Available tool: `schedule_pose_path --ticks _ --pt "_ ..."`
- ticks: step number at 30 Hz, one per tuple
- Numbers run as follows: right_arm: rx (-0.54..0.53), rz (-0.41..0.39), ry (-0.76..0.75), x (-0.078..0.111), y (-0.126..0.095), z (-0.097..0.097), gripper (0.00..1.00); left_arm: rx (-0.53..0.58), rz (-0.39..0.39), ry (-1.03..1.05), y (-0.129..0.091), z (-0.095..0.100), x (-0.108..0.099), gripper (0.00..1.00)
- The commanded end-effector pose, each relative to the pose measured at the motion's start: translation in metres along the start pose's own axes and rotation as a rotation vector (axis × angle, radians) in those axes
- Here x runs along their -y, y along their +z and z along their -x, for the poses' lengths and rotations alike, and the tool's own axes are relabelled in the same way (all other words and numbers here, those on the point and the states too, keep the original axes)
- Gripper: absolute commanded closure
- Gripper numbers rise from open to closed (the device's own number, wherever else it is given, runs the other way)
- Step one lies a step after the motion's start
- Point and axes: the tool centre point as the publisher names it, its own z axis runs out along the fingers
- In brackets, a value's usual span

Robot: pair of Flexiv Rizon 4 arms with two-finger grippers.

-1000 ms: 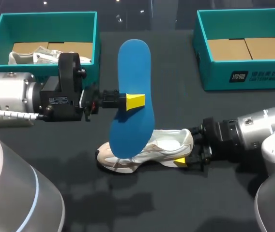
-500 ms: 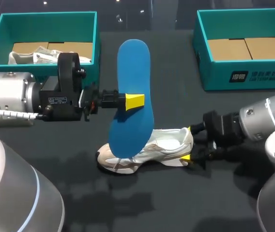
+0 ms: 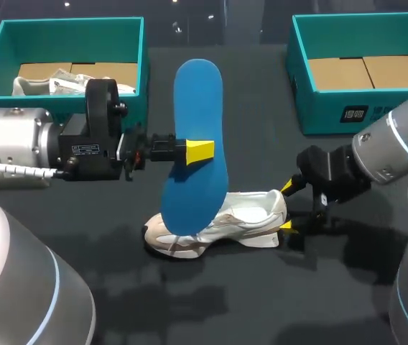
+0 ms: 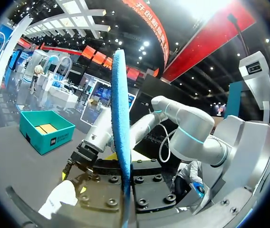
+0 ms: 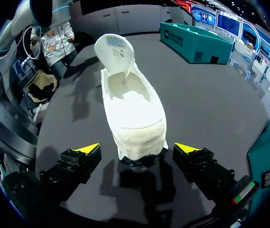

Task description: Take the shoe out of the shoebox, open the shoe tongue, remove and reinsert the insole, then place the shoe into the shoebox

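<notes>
A blue insole [image 3: 198, 144] hangs upright above the table, my left gripper [image 3: 200, 152] shut on its middle; in the left wrist view the insole [image 4: 120, 142] shows edge-on. Under its lower end a white shoe [image 3: 222, 221] lies on the black table, toe towards the left. My right gripper [image 3: 288, 207] stands open just behind the heel. In the right wrist view the shoe [image 5: 132, 109] points away with its tongue [image 5: 115, 52] folded up, and the right gripper [image 5: 139, 150] straddles the heel without touching it.
A teal shoebox [image 3: 141, 50] at the back left holds paper and another pale item. A second teal box [image 3: 299, 68] with a bare cardboard floor stands at the back right, also visible at the right edge of the right wrist view.
My right arm has drawn back from the shoe's heel and lifted a little, fingers still wide. The left arm and insole have stayed put.
</notes>
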Motion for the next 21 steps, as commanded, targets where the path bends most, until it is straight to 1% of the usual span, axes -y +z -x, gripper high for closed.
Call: schedule_pose_path --ticks 1,5,7,9,13,15,21 --pt "0.000 -0.183 0.002 -0.003 0.000 0.000 0.00 0.010 -0.003 0.000 0.004 -0.005 0.002 1.00" --pt "0.000 -0.183 0.002 -0.003 0.000 0.000 0.00 0.010 -0.003 0.000 0.004 -0.005 0.002 1.00" --pt "0.035 -0.292 0.054 -0.008 -0.002 0.001 0.00 0.010 -0.003 0.000 0.004 -0.005 0.002 1.00" --pt "0.079 -0.375 0.085 -0.015 -0.006 0.000 0.00 0.010 -0.003 0.000 0.004 -0.005 0.002 1.00" --pt "0.108 -0.502 0.102 -0.031 -0.013 -0.002 0.00 0.010 -0.003 0.000 0.004 -0.005 0.002 1.00" --pt "0.128 -0.591 0.115 -0.036 -0.014 -0.003 0.00 0.010 -0.003 0.000 0.004 -0.005 0.002 1.00" --pt "0.130 -0.691 0.128 -0.042 -0.016 -0.004 0.00 0.010 -0.003 0.000 0.004 -0.005 0.002 1.00"
